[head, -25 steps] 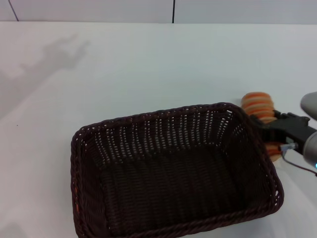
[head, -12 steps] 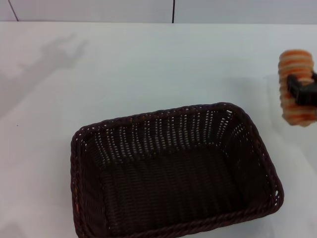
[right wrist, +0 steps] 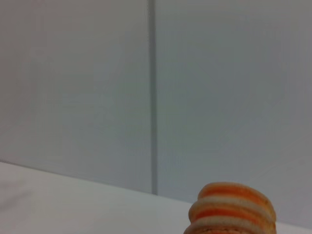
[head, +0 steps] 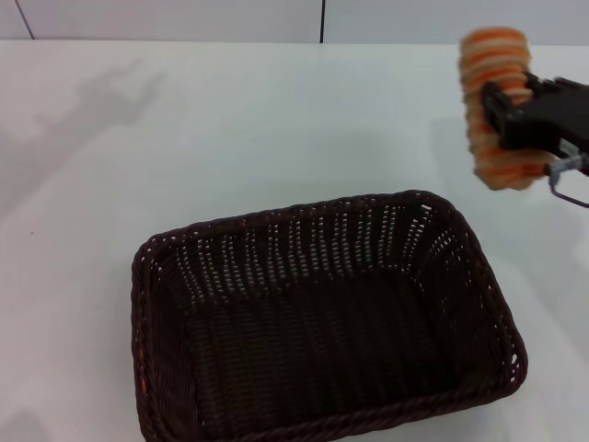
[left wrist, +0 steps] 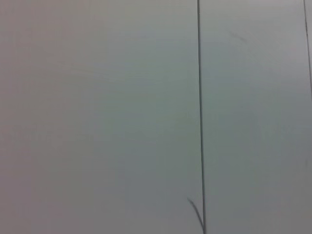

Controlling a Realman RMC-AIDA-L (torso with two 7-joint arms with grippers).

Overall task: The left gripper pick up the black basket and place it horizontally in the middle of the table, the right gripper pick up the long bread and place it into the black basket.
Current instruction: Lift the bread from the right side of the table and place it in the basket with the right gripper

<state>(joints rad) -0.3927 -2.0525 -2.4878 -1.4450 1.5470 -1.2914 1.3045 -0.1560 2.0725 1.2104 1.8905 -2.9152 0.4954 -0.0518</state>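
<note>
Right end effector (head: 512,115) clamped on long bread (head: 497,103), aloft beyond black basket (head: 322,322) on counter (head: 230,138); best carried over basket centre, lowered flat, then released.

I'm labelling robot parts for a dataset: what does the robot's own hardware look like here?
Only the right gripper shows: a matte black, blocky claw with angular fingers, plus a small grey-silver fitting and a thin dark cable loop at its lower edge. The left gripper is not in view.
</note>
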